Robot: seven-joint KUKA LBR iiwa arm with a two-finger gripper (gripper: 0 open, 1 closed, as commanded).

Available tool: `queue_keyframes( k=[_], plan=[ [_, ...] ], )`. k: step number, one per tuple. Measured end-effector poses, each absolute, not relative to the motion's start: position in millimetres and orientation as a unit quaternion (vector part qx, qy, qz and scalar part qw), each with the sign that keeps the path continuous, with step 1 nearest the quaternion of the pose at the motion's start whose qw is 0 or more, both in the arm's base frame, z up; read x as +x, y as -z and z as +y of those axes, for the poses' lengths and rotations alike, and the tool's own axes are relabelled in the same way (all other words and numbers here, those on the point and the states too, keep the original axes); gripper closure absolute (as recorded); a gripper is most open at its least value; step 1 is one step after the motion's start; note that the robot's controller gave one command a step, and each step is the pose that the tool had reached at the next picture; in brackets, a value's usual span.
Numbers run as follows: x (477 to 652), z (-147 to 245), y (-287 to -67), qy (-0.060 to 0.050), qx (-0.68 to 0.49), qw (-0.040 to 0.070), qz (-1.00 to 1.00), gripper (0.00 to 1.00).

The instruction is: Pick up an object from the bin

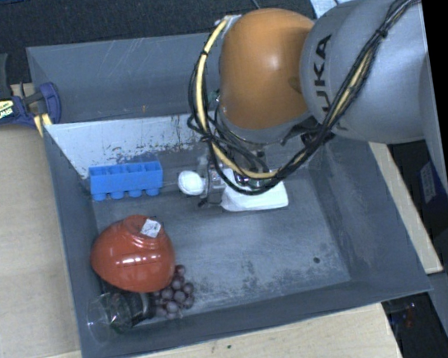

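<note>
A grey metal bin (284, 248) with sloping walls sits below me, and a large grey robot arm (366, 69) reaches in from 3 o'clock. Its wrist carries a round orange cover (262, 68) looped with yellow and black cables (202, 77). The gripper (215, 185) hangs beneath that cover, low over the floor just toward 12 o'clock of the bin's centre. The cover hides most of it, so I cannot tell whether it is spread wide or closed, and nothing can be seen held in it. A small white ball (191, 182) lies right beside the gripper on its 9 o'clock side. A flat white piece (254, 199) pokes out from under the wrist at its 6 o'clock. These two are the likeliest picks, judging by how close the gripper stands to them, though I cannot tell which. A blue studded block (127, 180) rests at 10 o'clock against the foot of the back wall. At 8 o'clock sits a glossy red dome (133, 254) with a small sticker on top. A clear cup (110, 313) on its side and a bunch of dark grapes (175, 293) touch it in the 7 o'clock corner, probably crowded there by the sloping walls.
</note>
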State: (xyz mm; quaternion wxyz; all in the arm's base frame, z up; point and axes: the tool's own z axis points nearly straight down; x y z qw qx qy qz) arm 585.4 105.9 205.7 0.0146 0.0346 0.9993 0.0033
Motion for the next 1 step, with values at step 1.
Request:
queue_keyframes(
  k=[1],
  plan=[
    [582.1, 84.3, -205.7, -0.001, 0.026, 0.009, 1.0, 1.0]
  ],
)
